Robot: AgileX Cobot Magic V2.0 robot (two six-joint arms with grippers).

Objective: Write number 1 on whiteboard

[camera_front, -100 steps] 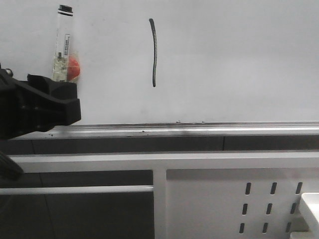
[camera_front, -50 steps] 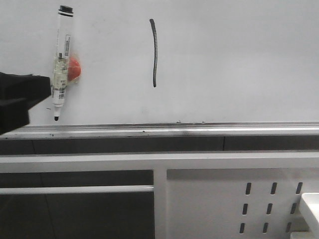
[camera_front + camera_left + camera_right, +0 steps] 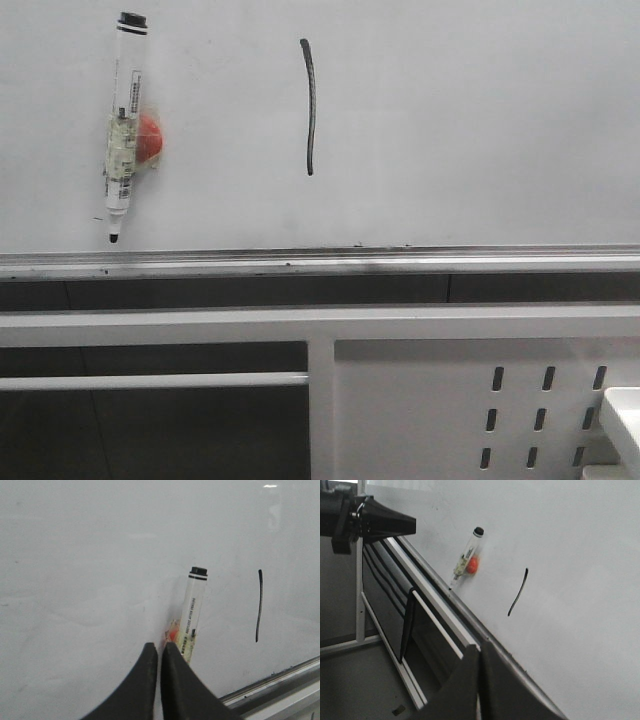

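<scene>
Left pincer (image 3: 159,652) gone from front view since earlier, tips pressed together, empty, seemingly apart from marker pen (image 3: 123,125) stuck on whiteboard (image 3: 480,120). Number 1 (image 3: 310,105) drawn beside pen. Right pincer (image 3: 480,655) pressed together, empty.

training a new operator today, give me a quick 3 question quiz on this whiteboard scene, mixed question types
1. True or false: the number 1 is already drawn on the whiteboard.
2. Multiple choice: in the front view, where is the marker pen relative to the stroke? A) to its left B) to its right C) lying on the ledge
3. Short answer: how do the jaws of the left pincer and right pincer stand, and does either hold the pen?

Key
1. True.
2. A; the pen sits on the board, tip down, above the ledge.
3. Both are closed with nothing between them; neither holds the pen.
</scene>
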